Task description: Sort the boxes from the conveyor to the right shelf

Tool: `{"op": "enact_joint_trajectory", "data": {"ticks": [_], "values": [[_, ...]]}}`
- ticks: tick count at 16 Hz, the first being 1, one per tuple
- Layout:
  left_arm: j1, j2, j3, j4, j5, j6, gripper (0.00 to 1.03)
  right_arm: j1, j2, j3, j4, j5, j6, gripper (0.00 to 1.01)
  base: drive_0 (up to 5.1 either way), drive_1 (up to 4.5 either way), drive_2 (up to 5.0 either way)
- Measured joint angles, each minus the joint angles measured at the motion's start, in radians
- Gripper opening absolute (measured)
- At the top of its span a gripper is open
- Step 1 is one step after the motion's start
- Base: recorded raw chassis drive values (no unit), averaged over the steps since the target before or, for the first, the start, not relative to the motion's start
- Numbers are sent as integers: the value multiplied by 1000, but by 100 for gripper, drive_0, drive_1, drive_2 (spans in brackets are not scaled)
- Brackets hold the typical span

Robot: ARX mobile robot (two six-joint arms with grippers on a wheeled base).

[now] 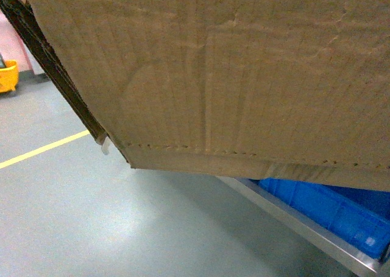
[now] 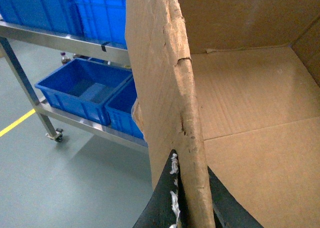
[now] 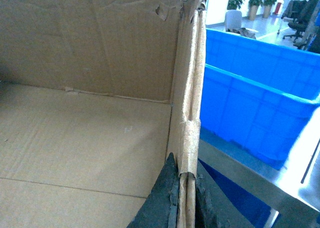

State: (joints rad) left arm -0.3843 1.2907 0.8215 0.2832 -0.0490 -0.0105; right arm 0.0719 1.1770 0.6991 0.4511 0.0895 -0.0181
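Blue bins (image 2: 82, 87), yellow floor line (image 1: 42, 148), possibly potted plants (image 3: 252, 0).

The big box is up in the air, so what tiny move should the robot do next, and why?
Probably carry the cardboard box a bit further toward the steel shelf. Both the left pincer and right pincer clamp its side walls, and it hangs tilted above the floor, not yet on any tier.
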Motion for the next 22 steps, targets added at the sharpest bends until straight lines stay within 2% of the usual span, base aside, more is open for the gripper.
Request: {"op": "enact_joint_trajectory", "data": {"ticks": [8,19,22], "values": [[0,4,0,-5,0,0,3,0,-1,-1,-7,0,-1,4,-113,-560,209],[1,4,0,0,0,0,3,0,-1,-1,-2,0,-1,4,248,-602,-123],[-4,4,0,3,0,1,3,-2,-1,-1,-2,1,-1,4,-153,-153,-153]]}}
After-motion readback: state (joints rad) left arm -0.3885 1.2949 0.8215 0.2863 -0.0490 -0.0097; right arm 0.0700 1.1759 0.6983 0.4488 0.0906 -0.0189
